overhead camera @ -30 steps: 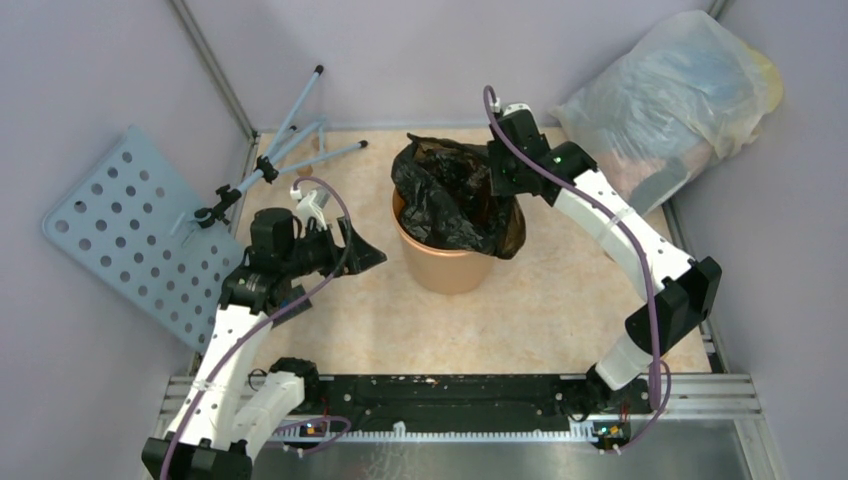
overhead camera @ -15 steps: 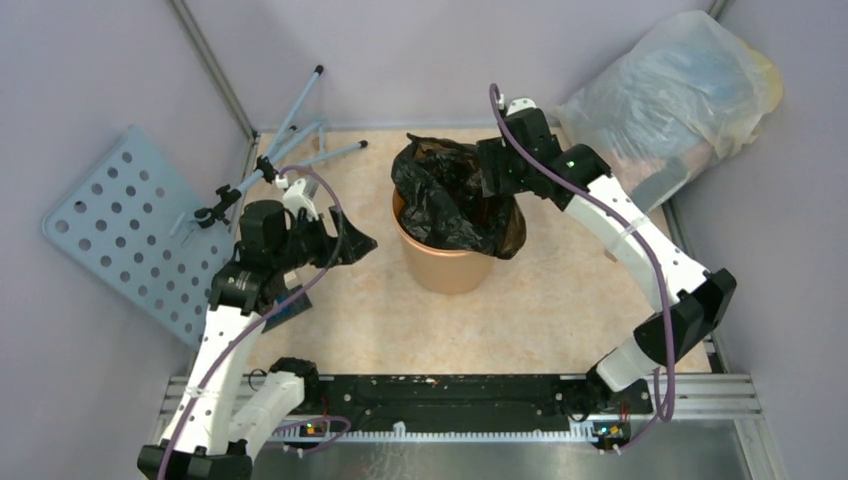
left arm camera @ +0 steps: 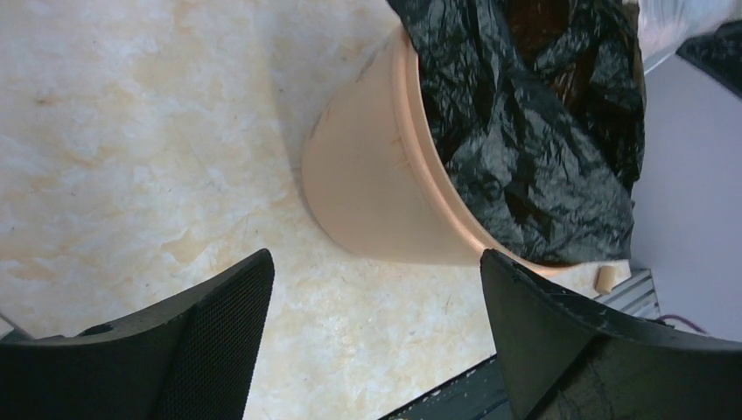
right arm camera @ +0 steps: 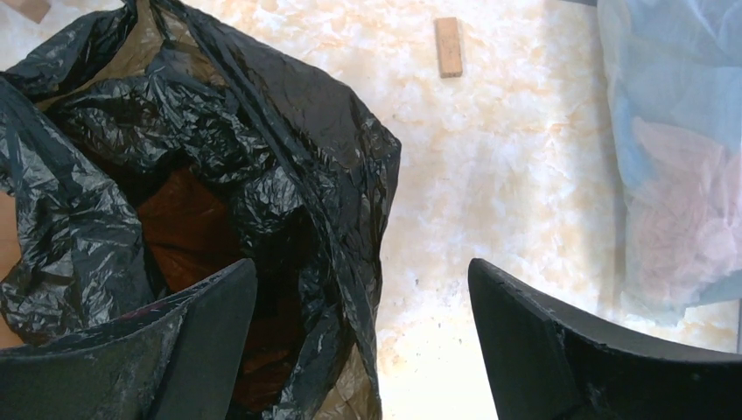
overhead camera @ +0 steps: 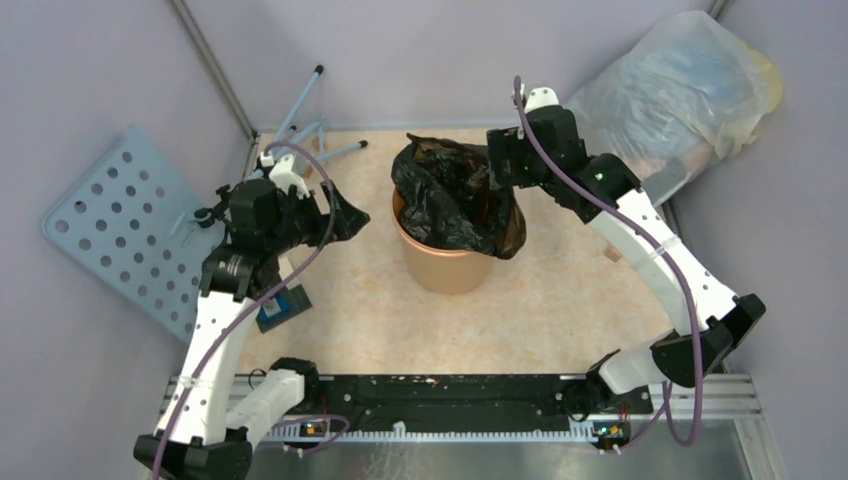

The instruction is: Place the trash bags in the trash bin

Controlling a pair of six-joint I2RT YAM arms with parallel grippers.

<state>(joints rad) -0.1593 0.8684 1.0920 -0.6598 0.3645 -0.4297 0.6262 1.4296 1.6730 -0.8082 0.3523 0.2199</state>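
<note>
At the far left a pale blue perforated panel (overhead camera: 108, 228) leans against the wall, and the thin legs of a blue-grey stand (overhead camera: 305, 130) lie across the tabletop's (overhead camera: 360, 310) back left corner. The left end effector (overhead camera: 348, 218) hangs over the marbled surface to the left of the trash bin (overhead camera: 445, 268), well apart from it. In the left wrist view its fingers (left arm camera: 206, 337) stand spread wide with bare tabletop between them, gripping nothing and touching nothing. A small dark card-like thing (overhead camera: 281, 307) lies flat beside the left arm. The trash bin stands upright near the middle of the tabletop, and the trash bag (overhead camera: 450, 195) sits in it: the crinkled black plastic fills the mouth, bulges above the rim and droops over the right side of the wall. The right end effector (overhead camera: 498, 170) is at the bag's upper right edge, above the bin's rim. In the right wrist view its fingers (right arm camera: 560, 350) are parted wide, one on the side of the bag and the other over bare tabletop; black film lies close against the bag-side finger, and I cannot tell whether it touches. Nothing is clamped between them. A small wooden block (right arm camera: 448, 45) lies on the tabletop to the right of the bin, and a big translucent stuffed bag (overhead camera: 680, 90) fills the back right corner.
</note>
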